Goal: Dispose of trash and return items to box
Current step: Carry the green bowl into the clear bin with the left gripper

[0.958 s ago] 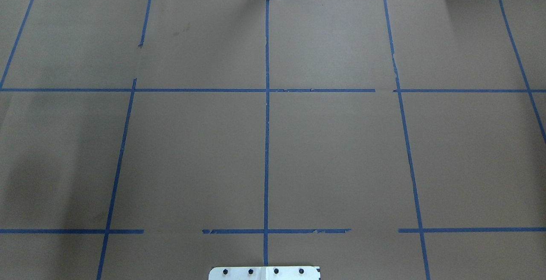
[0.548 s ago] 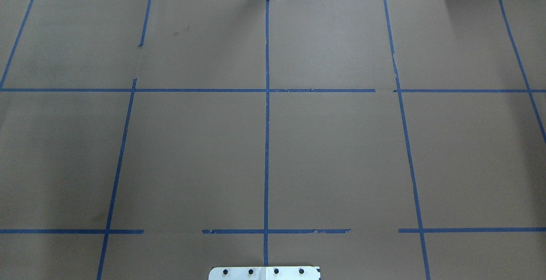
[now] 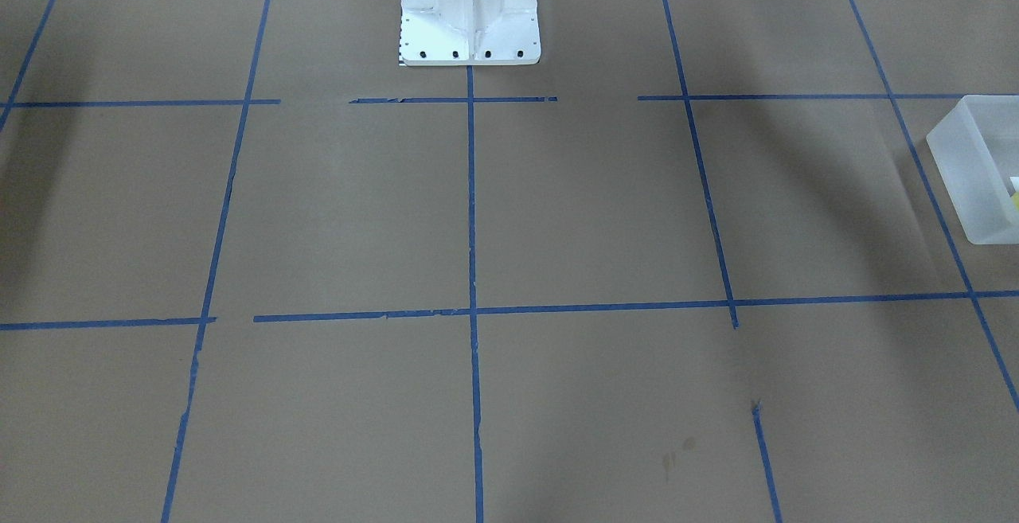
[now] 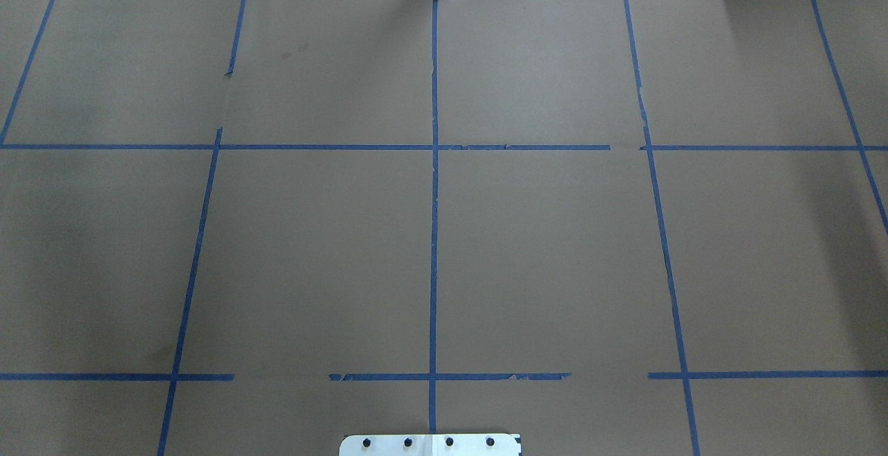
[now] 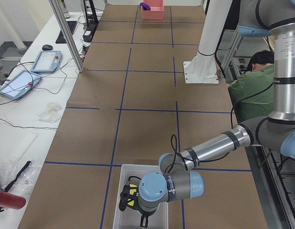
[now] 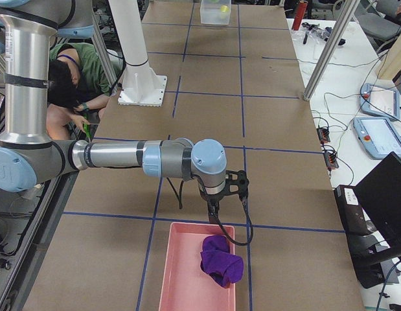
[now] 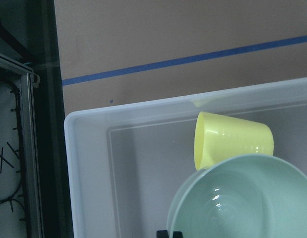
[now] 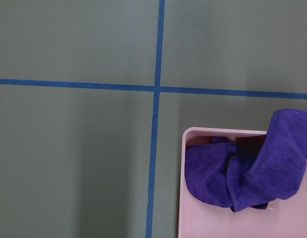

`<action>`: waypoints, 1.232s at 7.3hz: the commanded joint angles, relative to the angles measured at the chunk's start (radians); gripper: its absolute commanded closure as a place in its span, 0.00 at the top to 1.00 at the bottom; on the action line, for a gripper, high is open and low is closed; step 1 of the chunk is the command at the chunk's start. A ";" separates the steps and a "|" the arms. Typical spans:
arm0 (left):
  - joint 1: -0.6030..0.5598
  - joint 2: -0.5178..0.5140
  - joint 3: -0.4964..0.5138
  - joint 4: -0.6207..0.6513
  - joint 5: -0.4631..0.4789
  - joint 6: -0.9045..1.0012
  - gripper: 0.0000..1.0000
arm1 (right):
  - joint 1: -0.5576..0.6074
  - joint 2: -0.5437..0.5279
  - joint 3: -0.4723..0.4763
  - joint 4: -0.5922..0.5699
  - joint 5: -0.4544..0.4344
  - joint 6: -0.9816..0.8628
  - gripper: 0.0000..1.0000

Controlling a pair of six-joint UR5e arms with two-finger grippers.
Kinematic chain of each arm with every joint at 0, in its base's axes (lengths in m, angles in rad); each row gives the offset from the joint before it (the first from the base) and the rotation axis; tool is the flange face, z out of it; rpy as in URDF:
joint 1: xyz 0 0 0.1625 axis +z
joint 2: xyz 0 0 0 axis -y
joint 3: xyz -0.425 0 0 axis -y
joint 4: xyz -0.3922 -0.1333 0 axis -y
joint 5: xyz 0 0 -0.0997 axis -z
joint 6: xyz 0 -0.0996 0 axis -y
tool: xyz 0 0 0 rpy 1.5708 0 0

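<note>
In box (image 7: pixel 89 148): yellow cup (image 7: pixel 232 139) on its side, green bowl (image 7: pixel 242 203) partly covering it, but held above box by left tool — light, stiff, slick; take by rims. Left wrist view shows contents; overhead misses the box. Grip of right tool (image 6: pixel 238 183) — cannot tell.

Brown paper (image 4: pixel 555 248) gridded with blue tape (image 4: pixel 433 234); green-shirted person (image 5: pixel 252 88) alongside.

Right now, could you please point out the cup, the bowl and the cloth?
cup (image 7: pixel 235 139): left wrist view, on its side wall.
bowl (image 7: pixel 247 203): left wrist view, on its inside.
cloth (image 8: pixel 242 173): right wrist view, on its middle.
</note>
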 commanded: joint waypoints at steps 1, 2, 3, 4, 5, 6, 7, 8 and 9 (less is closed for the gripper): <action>-0.002 -0.019 0.052 -0.006 0.019 -0.006 0.00 | -0.046 -0.005 -0.003 0.046 0.008 0.034 1.00; -0.002 -0.047 0.087 -0.011 0.050 -0.010 0.00 | -0.062 -0.004 -0.003 0.046 0.014 0.034 1.00; -0.002 -0.055 0.107 -0.046 0.082 -0.013 0.00 | -0.070 -0.002 -0.003 0.057 0.017 0.034 1.00; -0.004 -0.056 0.109 -0.054 0.084 -0.044 0.00 | -0.071 -0.002 -0.001 0.058 0.017 0.032 1.00; -0.005 -0.056 0.107 -0.064 0.084 -0.064 0.66 | -0.071 -0.001 0.000 0.060 0.017 0.027 1.00; -0.005 -0.058 0.100 -0.066 0.084 -0.062 1.00 | -0.071 0.001 -0.003 0.089 0.017 0.023 1.00; -0.007 -0.062 0.074 -0.066 0.082 -0.065 1.00 | -0.071 -0.004 -0.001 0.109 0.020 0.033 1.00; -0.007 -0.072 0.031 -0.064 0.079 -0.067 1.00 | -0.070 -0.007 -0.001 0.108 0.023 0.034 1.00; -0.008 -0.082 -0.042 -0.051 0.075 -0.069 1.00 | -0.071 -0.030 -0.003 0.105 0.022 0.031 1.00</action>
